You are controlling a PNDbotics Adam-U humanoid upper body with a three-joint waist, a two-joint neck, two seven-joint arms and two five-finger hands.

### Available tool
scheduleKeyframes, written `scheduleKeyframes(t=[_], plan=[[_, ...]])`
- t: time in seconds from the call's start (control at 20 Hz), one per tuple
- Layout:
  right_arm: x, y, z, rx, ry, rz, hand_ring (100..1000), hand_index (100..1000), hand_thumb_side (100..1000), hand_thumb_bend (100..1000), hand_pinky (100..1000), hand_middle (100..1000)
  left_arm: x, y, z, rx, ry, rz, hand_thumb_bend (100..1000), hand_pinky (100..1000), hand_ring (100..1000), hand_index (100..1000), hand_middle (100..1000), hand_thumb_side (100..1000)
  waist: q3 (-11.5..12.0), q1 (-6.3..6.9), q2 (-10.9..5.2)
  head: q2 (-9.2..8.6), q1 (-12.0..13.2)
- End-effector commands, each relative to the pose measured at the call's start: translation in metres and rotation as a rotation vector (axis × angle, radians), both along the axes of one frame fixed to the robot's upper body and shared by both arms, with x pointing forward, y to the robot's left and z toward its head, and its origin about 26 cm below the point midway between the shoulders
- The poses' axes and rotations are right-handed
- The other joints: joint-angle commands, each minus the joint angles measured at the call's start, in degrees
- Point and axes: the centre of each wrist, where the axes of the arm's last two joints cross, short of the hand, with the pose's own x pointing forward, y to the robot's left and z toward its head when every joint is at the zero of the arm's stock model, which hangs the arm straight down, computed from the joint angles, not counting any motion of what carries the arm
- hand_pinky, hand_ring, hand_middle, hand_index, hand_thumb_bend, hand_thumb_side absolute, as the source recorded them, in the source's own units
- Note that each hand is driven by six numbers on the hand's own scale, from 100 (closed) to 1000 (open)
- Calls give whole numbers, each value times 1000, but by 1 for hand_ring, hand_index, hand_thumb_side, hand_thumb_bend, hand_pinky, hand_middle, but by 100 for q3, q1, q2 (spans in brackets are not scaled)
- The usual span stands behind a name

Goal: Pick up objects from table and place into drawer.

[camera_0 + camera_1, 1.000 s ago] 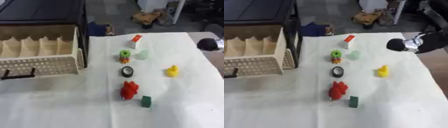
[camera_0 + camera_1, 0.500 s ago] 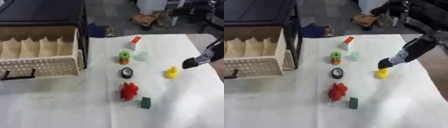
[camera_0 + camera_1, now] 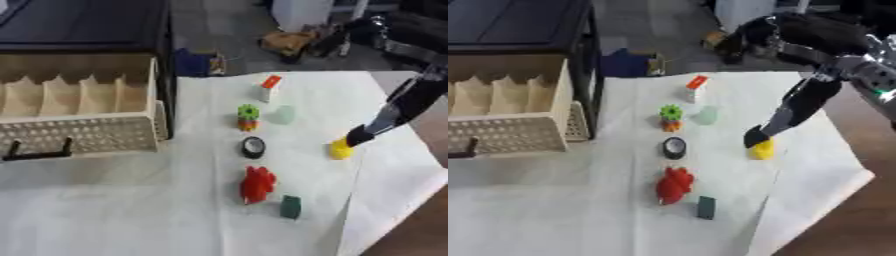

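Observation:
An open beige drawer (image 3: 79,131) with dividers and a black handle (image 3: 39,151) sticks out of a dark cabinet at the left. On the white cloth lie a white box with a red top (image 3: 269,88), a green and orange toy (image 3: 248,117), a pale cup (image 3: 283,114), a black ring (image 3: 253,147), a red toy (image 3: 257,184), a dark green block (image 3: 290,207) and a yellow toy (image 3: 761,149). My right hand (image 3: 757,135) reaches down from the upper right and is held above the yellow toy. The left hand is out of sight.
The cloth's right edge hangs over a brown table edge (image 3: 411,220). Beyond the table's far edge sit a blue thing (image 3: 194,62), a brown thing (image 3: 289,42) and a white bin (image 3: 302,7) on the floor. The dark cabinet (image 3: 83,25) stands over the drawer.
My right arm has come in from the right edge and dropped leftward and down until the hand is above the yellow toy. The other objects have not moved.

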Motion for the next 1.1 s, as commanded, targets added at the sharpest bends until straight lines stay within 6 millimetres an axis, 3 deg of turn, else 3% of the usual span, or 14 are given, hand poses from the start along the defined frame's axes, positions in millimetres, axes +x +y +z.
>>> scheduleKeyframes(t=[0.05, 0.45, 0.8, 1.1], plan=[[2, 1, 8, 7, 21, 3, 753, 910, 569, 850, 766, 700, -2, -1, 7, 9, -21, -8, 100, 546, 485, 849, 583, 1000, 11, -8, -109, -65, -33], [15, 13, -2, 13, 89, 21, 739, 911, 539, 837, 755, 688, -2, -3, 6, 0, -11, -19, 100, 548, 485, 848, 584, 1000, 56, -12, -141, -77, -137], [23, 18, -11, 1, 145, 36, 730, 910, 499, 832, 746, 674, -2, -4, 6, -13, -7, -20, 100, 547, 486, 847, 583, 1000, 90, -38, -156, -198, -184], [31, 25, -24, -8, 218, 54, 717, 893, 421, 829, 737, 647, -1, -4, 6, -21, -2, -22, 100, 547, 486, 847, 583, 1000, 120, -35, -170, -184, -255]])
